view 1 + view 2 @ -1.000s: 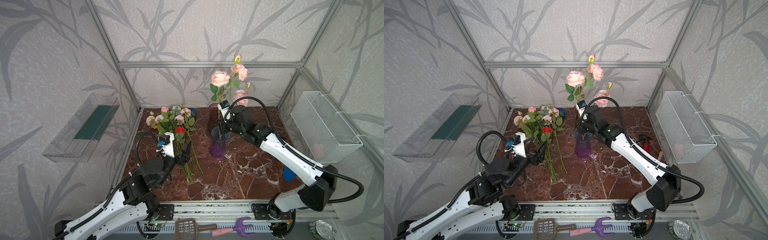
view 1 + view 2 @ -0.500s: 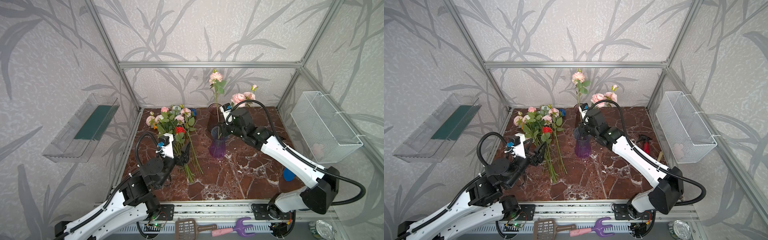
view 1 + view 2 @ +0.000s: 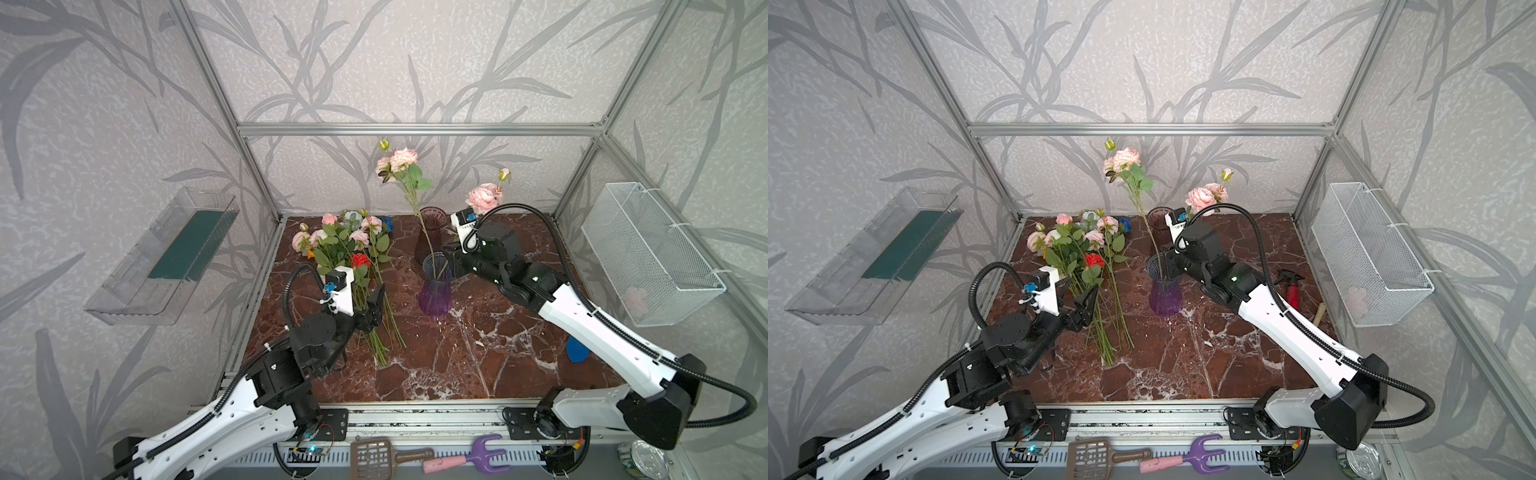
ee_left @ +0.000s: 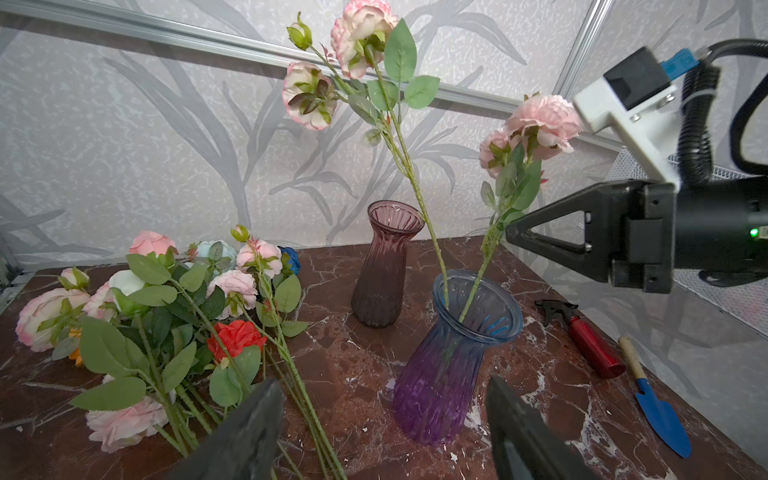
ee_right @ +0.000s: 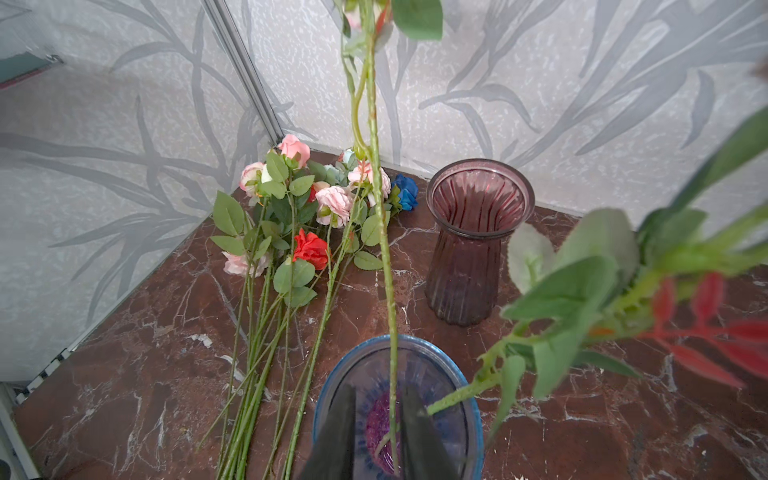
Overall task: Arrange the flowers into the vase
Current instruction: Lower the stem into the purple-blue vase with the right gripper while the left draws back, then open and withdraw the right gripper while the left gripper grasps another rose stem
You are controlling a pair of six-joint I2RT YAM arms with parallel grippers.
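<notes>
A blue-to-purple glass vase [image 3: 434,291] [image 3: 1165,291] [image 4: 444,374] stands mid-table. Two flowers stand in it: a pink-white rose stem [image 3: 401,160] [image 4: 361,29] leaning back-left, and a pink peony [image 3: 482,197] [image 4: 544,120] leaning right. My right gripper [image 3: 451,259] [image 3: 1165,266] [image 5: 379,392] hovers at the vase's mouth, open narrowly. The rose stem shows in the gap below it, and the peony stem passes by one finger. More flowers [image 3: 345,249] [image 4: 166,311] [image 5: 307,216] lie bundled on the left. My left gripper [image 3: 1077,295] [image 4: 384,388] is wide open high above their stems, holding nothing.
A dark maroon vase [image 3: 430,237] [image 5: 469,249] stands empty just behind the blue one. A red spray bottle [image 4: 590,349] and a blue trowel [image 4: 660,411] lie at the right. A wire basket [image 3: 648,253] hangs on the right wall, a clear tray [image 3: 166,257] on the left.
The right gripper held both flowers with their stems in the vase, and its jaws parted. The blooms then fell apart, one back-left, one right. The left arm stayed still.
</notes>
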